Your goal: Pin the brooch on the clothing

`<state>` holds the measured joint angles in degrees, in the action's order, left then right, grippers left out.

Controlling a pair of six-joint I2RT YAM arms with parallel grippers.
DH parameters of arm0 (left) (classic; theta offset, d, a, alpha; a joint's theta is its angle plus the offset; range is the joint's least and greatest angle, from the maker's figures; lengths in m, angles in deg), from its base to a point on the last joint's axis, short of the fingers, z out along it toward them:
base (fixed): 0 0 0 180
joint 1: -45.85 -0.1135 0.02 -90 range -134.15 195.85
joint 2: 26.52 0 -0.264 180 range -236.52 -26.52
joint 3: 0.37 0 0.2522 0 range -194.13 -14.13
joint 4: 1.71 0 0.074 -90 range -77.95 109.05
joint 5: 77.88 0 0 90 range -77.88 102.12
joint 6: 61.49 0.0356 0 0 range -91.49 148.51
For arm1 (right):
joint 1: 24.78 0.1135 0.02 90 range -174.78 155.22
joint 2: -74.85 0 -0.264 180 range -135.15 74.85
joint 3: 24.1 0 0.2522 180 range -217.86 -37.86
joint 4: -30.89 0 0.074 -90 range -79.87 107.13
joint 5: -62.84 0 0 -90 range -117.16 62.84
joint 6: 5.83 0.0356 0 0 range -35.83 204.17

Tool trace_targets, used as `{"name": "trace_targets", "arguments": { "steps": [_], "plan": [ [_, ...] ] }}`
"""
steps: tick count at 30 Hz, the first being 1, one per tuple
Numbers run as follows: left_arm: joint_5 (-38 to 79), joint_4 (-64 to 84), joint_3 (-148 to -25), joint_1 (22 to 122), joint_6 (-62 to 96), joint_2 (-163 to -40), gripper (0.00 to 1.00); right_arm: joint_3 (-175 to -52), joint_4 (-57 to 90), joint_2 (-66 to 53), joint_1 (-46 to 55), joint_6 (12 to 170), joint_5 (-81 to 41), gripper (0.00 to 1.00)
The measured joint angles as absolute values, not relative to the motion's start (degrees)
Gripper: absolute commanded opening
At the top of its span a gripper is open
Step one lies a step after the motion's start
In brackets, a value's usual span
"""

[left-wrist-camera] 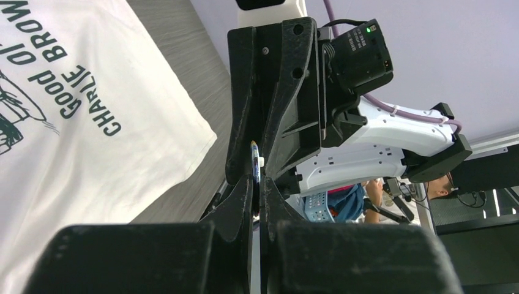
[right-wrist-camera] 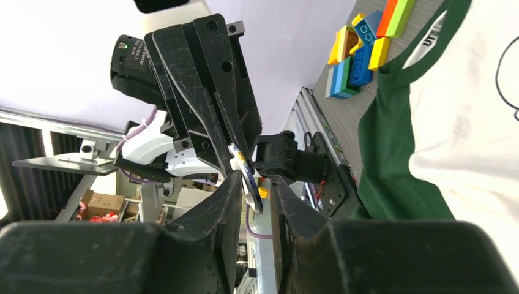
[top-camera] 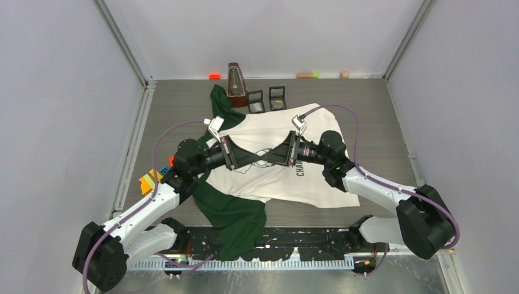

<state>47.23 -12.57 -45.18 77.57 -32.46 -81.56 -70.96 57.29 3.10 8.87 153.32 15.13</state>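
Progress: we judge pinning not begun; the brooch (right-wrist-camera: 246,171) hangs above the T-shirt (top-camera: 306,180), off the cloth.
Left gripper (top-camera: 256,161): clenched on the brooch.
Right gripper (right-wrist-camera: 254,187): jaws apart either side of it, unclamped.
Left to do: fasten it to the shirt.
Brooch: small disc, blue-and-yellow rim, seen edge-on.

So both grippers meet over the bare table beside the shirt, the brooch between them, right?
No. The left gripper and right gripper meet over the shirt itself, not beside it, as the top view shows. The brooch is between them.
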Motion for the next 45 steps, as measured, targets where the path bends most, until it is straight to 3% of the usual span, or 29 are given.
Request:
{"name": "trace_targets", "arguments": {
  "steps": [4,10,22,29,34,39,45],
  "plan": [
    [47.78,-12.05,-45.18,77.57,-32.33,-82.22,0.00,-71.09,54.67,3.89,8.87,151.64,14.82,0.32],
    [47.65,-9.53,-45.36,77.60,-31.02,-81.32,0.00,-71.11,50.91,6.23,8.87,150.02,14.21,0.51],
    [44.70,-0.99,-45.95,75.06,-29.29,-79.11,0.00,-77.95,35.50,15.87,8.89,141.47,10.60,0.62],
    [45.20,6.82,-45.95,64.28,-26.14,-79.62,0.00,-85.80,9.58,14.58,10.01,130.67,-6.88,0.57],
    [45.20,14.88,-45.82,54.91,-22.34,-79.62,0.00,-87.86,-4.33,8.37,11.74,127.18,-23.23,0.66],
    [46.44,21.48,-46.01,49.99,-18.08,-79.53,0.00,-87.05,-11.63,0.59,10.91,126.54,-34.38,0.66],
    [46.18,28.70,-49.22,49.20,-11.41,-79.51,0.00,-83.40,-14.29,-0.72,9.72,127.29,-38.82,0.67]
  ]
}}
